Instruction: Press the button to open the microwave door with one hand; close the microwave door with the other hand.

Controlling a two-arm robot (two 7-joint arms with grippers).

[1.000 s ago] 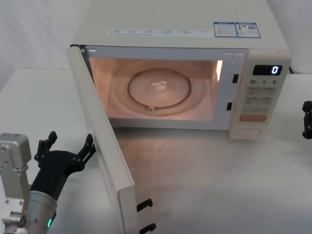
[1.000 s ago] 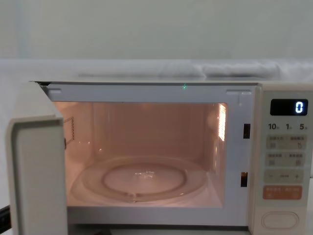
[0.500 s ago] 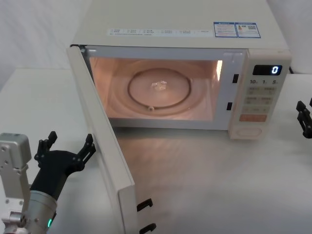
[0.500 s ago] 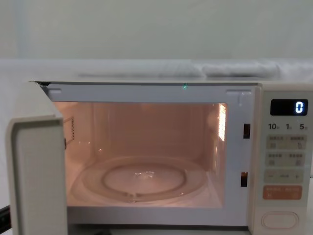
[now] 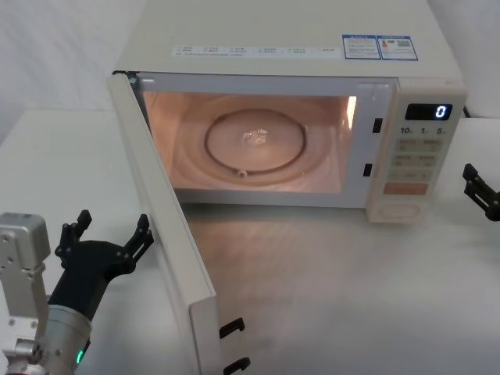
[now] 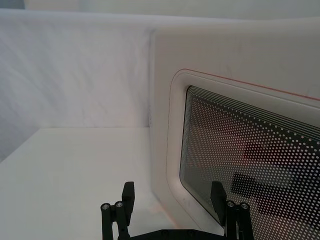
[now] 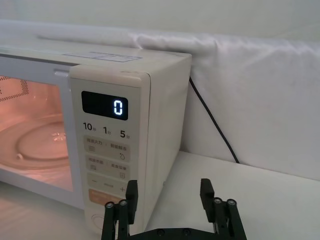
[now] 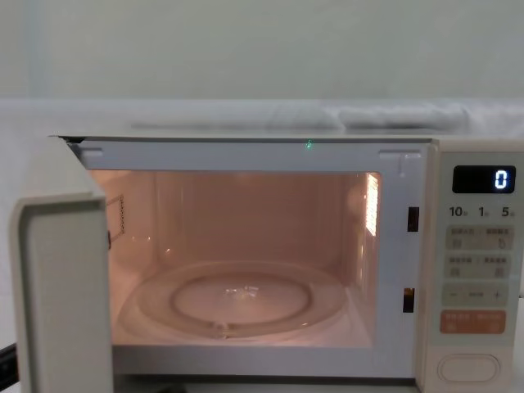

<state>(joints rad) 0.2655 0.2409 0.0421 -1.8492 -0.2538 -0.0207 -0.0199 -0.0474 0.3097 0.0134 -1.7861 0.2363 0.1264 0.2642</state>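
While both spread wide: left end effector (image 5: 108, 237) beside microwave door (image 5: 160, 226), right end effector (image 5: 478, 187) apart.

Cream door (image 5: 168, 234) w/ dotted dark window (image 6: 255, 165)

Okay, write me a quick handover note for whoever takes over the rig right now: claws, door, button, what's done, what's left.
Left claw: open, empty, just outside the microwave door, near its outer face, not touching.
Right claw: open, empty, off to the right of the control panel, clear of the button.
Door: swung wide open, cavity lit, display reads 0.
Done: door opened.
Left: push the door shut, likely with the left claw.
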